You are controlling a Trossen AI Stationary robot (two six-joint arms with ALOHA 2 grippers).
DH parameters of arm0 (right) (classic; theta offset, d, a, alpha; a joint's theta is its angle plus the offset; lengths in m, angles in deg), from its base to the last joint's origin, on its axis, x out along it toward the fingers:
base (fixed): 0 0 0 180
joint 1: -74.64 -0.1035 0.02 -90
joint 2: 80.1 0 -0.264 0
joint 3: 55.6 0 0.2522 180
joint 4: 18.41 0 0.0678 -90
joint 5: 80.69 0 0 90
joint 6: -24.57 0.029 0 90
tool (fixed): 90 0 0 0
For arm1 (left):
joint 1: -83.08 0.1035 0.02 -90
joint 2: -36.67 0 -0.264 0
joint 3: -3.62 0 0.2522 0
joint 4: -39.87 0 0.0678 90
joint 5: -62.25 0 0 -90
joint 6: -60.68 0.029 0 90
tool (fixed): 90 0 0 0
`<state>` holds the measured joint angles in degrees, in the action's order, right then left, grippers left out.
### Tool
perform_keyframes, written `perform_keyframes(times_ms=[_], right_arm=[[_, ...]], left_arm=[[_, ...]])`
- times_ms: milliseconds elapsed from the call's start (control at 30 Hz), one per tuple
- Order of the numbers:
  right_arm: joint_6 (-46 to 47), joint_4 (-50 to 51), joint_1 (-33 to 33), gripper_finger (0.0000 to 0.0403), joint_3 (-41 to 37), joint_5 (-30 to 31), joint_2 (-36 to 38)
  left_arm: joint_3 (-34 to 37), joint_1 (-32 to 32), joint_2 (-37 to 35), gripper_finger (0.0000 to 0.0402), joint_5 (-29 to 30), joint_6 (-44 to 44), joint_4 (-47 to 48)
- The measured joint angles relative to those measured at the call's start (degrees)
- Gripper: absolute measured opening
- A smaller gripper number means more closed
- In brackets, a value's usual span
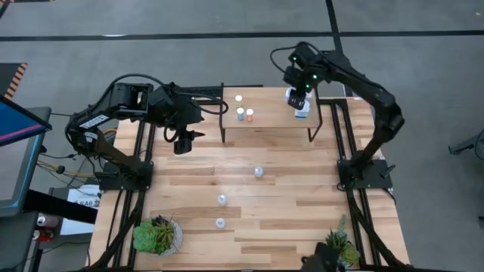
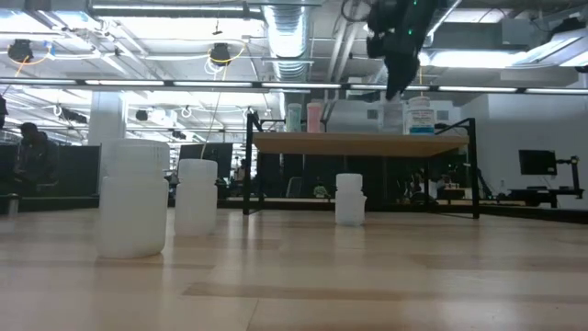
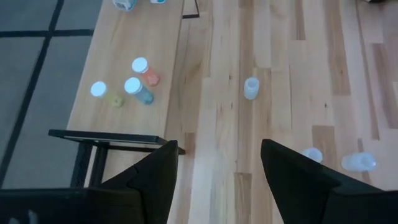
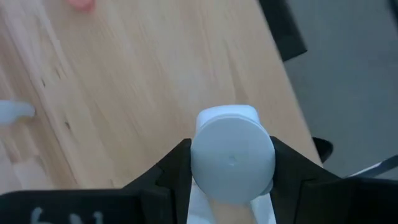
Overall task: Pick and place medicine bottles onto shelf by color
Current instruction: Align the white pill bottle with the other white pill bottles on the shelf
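Even overhead light falls on the table (image 1: 257,196), shadows soft. In the low view, ceiling strip lights glare and near bottles (image 2: 134,210) blur. The right wrist view shows a soft-focus cap (image 4: 232,160).

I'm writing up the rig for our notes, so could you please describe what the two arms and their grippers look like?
Both arms are dark, nearly black, built of jointed segments. The left arm carries looping black cables and a white label strip; the right arm shows small green lights near its wrist. The left gripper and right gripper each have two dark, flat, tapered fingers.
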<state>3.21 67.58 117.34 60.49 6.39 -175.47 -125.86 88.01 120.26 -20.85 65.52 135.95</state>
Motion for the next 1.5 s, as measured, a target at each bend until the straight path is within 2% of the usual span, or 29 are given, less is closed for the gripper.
perform_keyframes(times_ms=[200, 467, 933, 1167, 1367, 1500], right_arm=[[-2.14, -0.13, 0.25, 0.0166, 0.00, -0.38, -2.51], [-4.18, 0.68, 0.62, 0.0207, -0.39, -0.38, -3.36], [-3.75, 0.94, 1.18, 0.0249, 0.06, 0.03, -3.34], [-4.19, 2.49, 1.43, 0.0250, 6.53, 0.03, -3.33], [-0.88, 8.72, -0.40, 0.0250, 15.09, -0.23, -3.27], [3.49, 12.67, -3.91, 0.0250, 18.51, -5.70, -1.84]], left_arm=[[0.00, 0.00, 0.00, 0.0217, 0.00, -0.19, 0.00], [0.00, 0.00, 0.02, 0.0217, 0.00, -0.19, 0.02], [0.00, 0.00, 0.02, 0.0217, 0.00, -0.19, 0.02], [0.00, 0.00, 0.02, 0.0217, 0.00, -0.59, 0.04], [0.00, 0.00, 0.02, 0.0217, -0.02, -2.52, 0.04], [0.00, 0.00, 0.02, 0.0217, 0.00, -2.97, 0.04]])
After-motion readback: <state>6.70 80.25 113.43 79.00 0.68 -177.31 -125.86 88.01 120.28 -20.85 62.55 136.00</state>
